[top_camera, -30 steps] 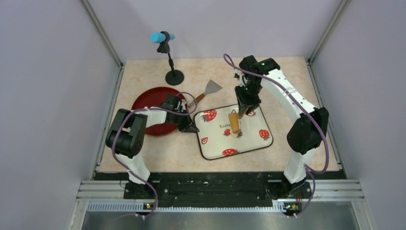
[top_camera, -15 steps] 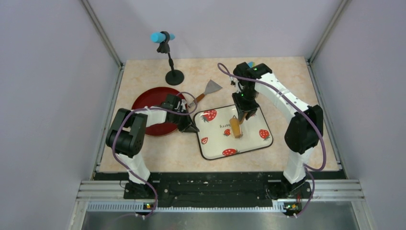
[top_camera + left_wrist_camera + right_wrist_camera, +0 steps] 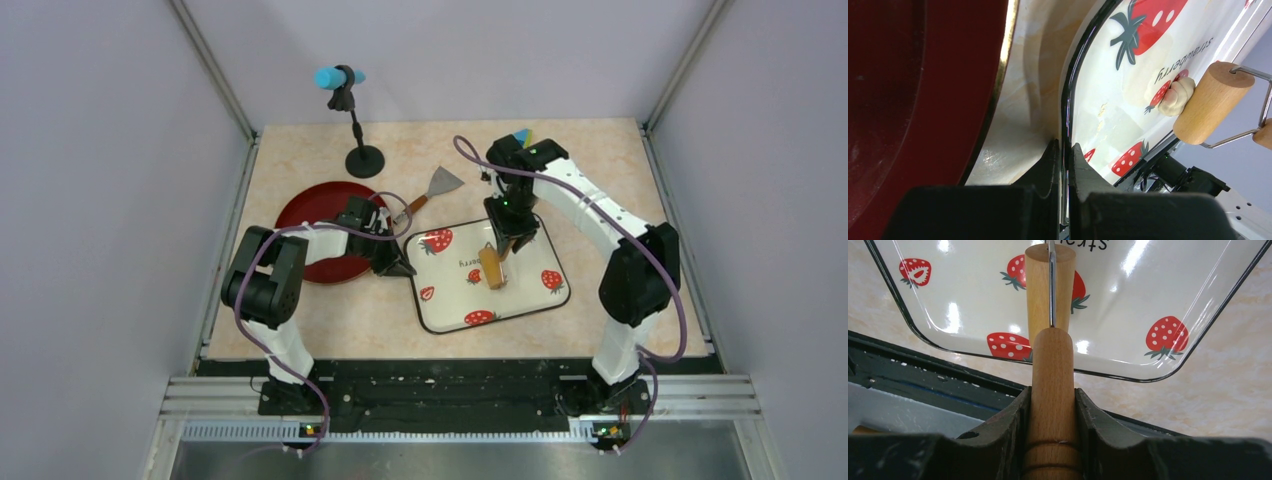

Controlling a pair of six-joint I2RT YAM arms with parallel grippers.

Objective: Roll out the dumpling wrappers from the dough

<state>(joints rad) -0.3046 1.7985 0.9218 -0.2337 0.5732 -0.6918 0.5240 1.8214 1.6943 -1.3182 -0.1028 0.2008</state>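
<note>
The right end effector (image 3: 1053,402) clamps the handle of the tan wooden rolling pin (image 3: 1210,102), whose roller is held over, perhaps touching, the small pale cream lump of dough (image 3: 1175,97) at the right of the left wrist view, on the white strawberry-printed tray (image 3: 1066,100); the left end effector (image 3: 1062,150) pinches its black rim.

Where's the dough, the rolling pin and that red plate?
dough (image 3: 1175,97): left wrist view, middle of the pale lump.
rolling pin (image 3: 1212,102): left wrist view, side of the wooden roller.
red plate (image 3: 305,212): top external view, bare far-left surface.
</note>
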